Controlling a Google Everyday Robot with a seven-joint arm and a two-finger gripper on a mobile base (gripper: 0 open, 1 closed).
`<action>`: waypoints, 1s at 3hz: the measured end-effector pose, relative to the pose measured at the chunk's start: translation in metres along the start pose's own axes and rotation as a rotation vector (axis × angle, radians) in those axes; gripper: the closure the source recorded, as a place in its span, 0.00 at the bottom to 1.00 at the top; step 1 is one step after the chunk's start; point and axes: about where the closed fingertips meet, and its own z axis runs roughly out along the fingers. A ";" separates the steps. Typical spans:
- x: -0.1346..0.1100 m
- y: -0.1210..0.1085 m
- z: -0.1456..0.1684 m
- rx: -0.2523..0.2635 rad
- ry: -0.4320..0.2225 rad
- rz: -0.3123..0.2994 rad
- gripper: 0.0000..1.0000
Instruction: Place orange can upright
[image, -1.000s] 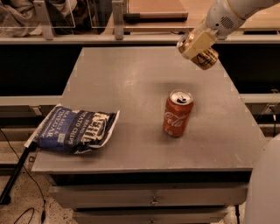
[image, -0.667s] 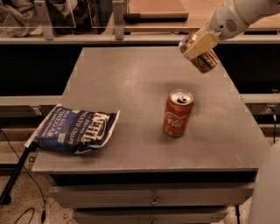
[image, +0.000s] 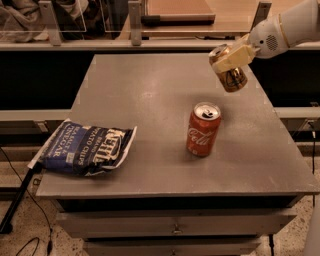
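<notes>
The orange can (image: 233, 75), golden-tan with dark mottled print and a silver top, hangs tilted in the air over the table's back right part. My gripper (image: 231, 59) is shut on the orange can, with pale fingers (image: 235, 56) clamped across its upper half, and the white arm reaches in from the upper right. The can is well above the table surface, behind and to the right of the red Coca-Cola can.
A red Coca-Cola can (image: 203, 129) stands upright right of the table's middle. A blue potato chip bag (image: 85, 148) lies at the front left. The grey table (image: 150, 95) has drawers below. A shelf runs behind it.
The gripper with the orange can has moved slightly to the right and a little down. The red can and chip bag have not moved.
</notes>
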 end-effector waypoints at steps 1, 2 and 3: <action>0.009 -0.003 0.002 -0.032 -0.107 0.033 1.00; 0.013 -0.007 0.004 -0.062 -0.219 0.048 1.00; 0.016 -0.008 0.005 -0.093 -0.309 0.044 1.00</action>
